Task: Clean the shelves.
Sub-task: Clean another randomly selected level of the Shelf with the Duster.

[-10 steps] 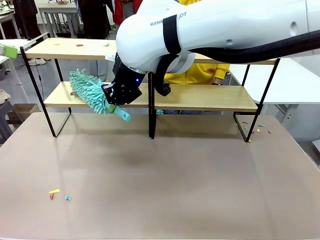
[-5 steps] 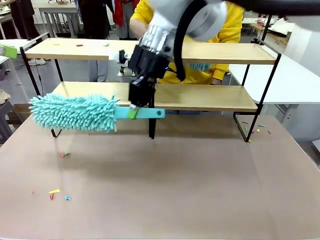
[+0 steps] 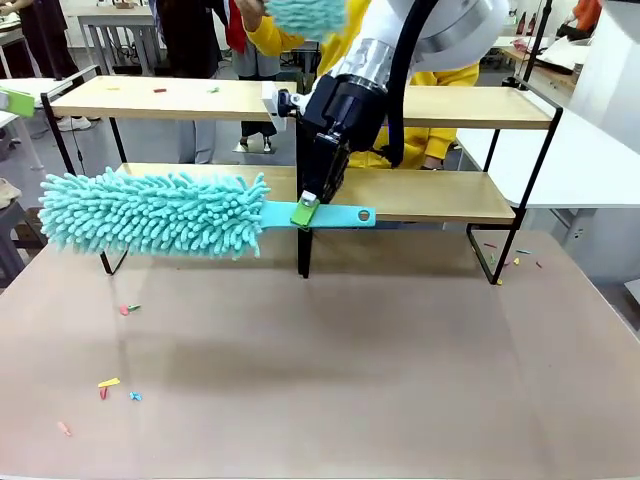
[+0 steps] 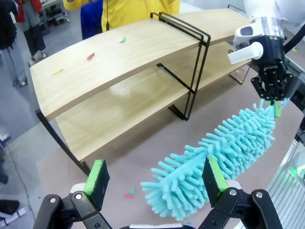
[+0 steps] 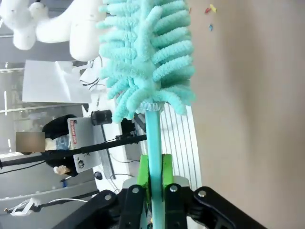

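Note:
The shelves stand across the back of the table, light boards on a black frame; in the left wrist view the shelves carry small coloured scraps on the top board. My right gripper is shut on the flat teal handle of a fluffy teal duster, held level in front of the lower left board. In the right wrist view the green pads clamp the handle below the duster head. My left gripper is open and holds nothing; the duster hangs beyond it.
Coloured scraps lie on the brown table at front left, and more scraps lie by the right shelf leg. A person in yellow stands behind the shelves holding a second teal duster high.
The right arm pulled the duster out of the lower left shelf and turned it level, then lifted it slightly rightwards. New scraps landed on the table at left.

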You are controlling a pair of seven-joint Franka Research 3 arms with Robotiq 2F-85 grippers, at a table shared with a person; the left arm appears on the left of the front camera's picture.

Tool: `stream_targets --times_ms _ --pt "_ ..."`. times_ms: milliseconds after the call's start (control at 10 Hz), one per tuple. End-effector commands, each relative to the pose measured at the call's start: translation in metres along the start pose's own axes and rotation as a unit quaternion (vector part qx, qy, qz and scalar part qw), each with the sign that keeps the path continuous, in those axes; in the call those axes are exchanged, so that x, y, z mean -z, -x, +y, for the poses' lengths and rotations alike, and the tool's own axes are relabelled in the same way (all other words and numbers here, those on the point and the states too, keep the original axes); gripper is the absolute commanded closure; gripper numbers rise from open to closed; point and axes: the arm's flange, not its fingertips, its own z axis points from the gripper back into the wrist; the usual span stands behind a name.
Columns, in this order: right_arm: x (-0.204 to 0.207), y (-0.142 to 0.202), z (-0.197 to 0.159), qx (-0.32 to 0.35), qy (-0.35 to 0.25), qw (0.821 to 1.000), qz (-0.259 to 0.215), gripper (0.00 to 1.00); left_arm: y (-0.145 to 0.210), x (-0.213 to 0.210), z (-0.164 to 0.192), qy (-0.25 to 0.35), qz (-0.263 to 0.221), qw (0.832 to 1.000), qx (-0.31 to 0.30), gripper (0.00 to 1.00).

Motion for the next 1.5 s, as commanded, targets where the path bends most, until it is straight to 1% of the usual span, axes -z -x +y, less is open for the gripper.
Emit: stream_targets --times_ms 0,100,300,400,500,600,700,800,900,1000,1100,1200,1300,1400 --pt "-0.005 0.024 0.009 -0.006 -0.035 0.999 -0.004 0.88 0.000 0.000 0.000 0.000 -0.002 1.000 -0.002 0.00" --pt "-0.009 0.045 0.013 -0.010 -0.033 0.999 0.017 0.88 0.000 0.000 0.000 0.000 -0.002 1.000 -0.002 0.00" --pt "-0.010 0.090 0.031 0.016 -0.011 1.000 0.022 0.88 0.000 0.000 0.000 0.000 -0.002 1.000 -0.002 0.00" --pt "-0.005 0.109 0.040 0.028 -0.002 0.999 0.040 0.88 0.000 0.000 0.000 0.000 -0.002 1.000 -0.002 0.00" --pt "-0.004 0.131 0.049 0.061 0.013 0.998 0.022 1.00 0.000 0.000 0.000 0.000 -0.002 1.000 -0.002 0.00" --pt "-0.009 0.159 0.059 0.072 0.026 0.996 -0.041 1.00 0.000 0.000 0.000 0.000 -0.002 1.000 -0.002 0.00" --pt "-0.012 0.183 0.067 0.113 0.030 0.990 -0.080 1.00 0.000 0.000 0.000 0.000 -0.002 1.000 -0.002 0.00" --pt "-0.013 0.206 0.079 0.147 0.046 0.983 -0.099 1.00 0.000 0.000 0.000 0.000 -0.002 1.000 -0.002 0.00" --pt "-0.016 0.230 0.096 0.161 0.070 0.974 -0.141 1.00 0.000 0.000 0.000 0.000 -0.002 1.000 -0.002 0.00" --pt "-0.020 0.259 0.117 0.160 0.083 0.966 -0.188 1.00 0.000 0.000 0.000 0.000 -0.002 1.000 -0.002 0.00" --pt "-0.020 0.290 0.139 0.143 0.097 0.962 -0.212 1.00 0.000 0.000 0.000 0.000 -0.002 1.000 -0.002 0.00" --pt "-0.020 0.314 0.155 0.096 0.103 0.955 -0.262 1.00 0.000 0.000 0.000 0.000 -0.002 1.000 -0.002 0.00" --pt "-0.031 0.270 0.115 0.150 0.077 0.972 -0.164 1.00 0.000 0.000 0.000 0.000 -0.002 1.000 -0.002 0.00" --pt "-0.031 0.270 0.115 0.150 0.077 0.972 -0.164 1.00 0.000 0.000 0.000 0.000 -0.002 1.000 -0.002 0.00"
